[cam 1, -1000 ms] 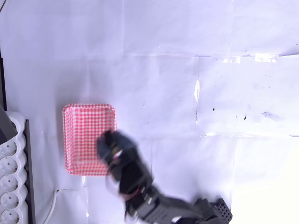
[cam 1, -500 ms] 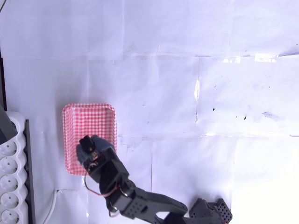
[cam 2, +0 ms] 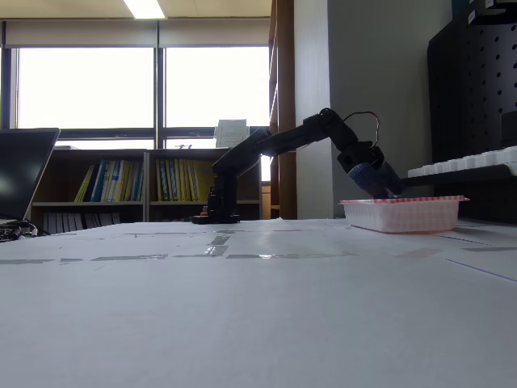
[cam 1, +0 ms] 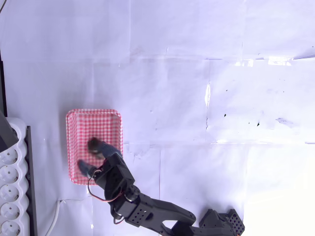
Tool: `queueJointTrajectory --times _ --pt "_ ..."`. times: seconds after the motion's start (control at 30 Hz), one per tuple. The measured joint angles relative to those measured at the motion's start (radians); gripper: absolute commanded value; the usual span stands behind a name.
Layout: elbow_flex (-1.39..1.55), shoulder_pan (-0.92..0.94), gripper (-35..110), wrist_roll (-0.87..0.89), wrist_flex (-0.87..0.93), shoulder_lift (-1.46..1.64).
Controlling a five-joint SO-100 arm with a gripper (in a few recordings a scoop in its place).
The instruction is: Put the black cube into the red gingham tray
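Black cube (cam 1: 92, 144) is hard to make out for certain. In the overhead view a dark, blurred patch lies on the checked floor of the red gingham tray (cam 1: 93, 112), in its lower half, and this is probably the cube. It sits at the tip of the upper finger, touching it or just beside it; which one cannot be told.

The gripper (cam 1: 89, 156) reaches into the tray from the lower right with its fingers spread apart and nothing clamped between them. If the patch is the cube, the drop looks done, and the next move would be to lift clear without nudging it.

In the fixed view the gripper (cam 2: 386, 186) dips behind the tray's rim (cam 2: 404, 201), which hides the contents.

The table (cam 1: 197, 73) is covered in taped white sheets, flat and bare around the tray. A white power strip (cam 1: 10, 196) lies just left of the tray. Across the room are bright windows, bookshelves (cam 2: 121, 182) and a laptop (cam 2: 24, 174).
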Motion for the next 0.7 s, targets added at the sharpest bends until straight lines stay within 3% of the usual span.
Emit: queueJointTrajectory --times 0.3,0.53,0.7 --pt "-0.011 0.003 44 -0.014 0.034 -0.074" --pt "-0.348 0.094 44 -0.012 -0.144 -0.54" --pt "-0.884 0.233 2 0.029 -0.471 -0.976"
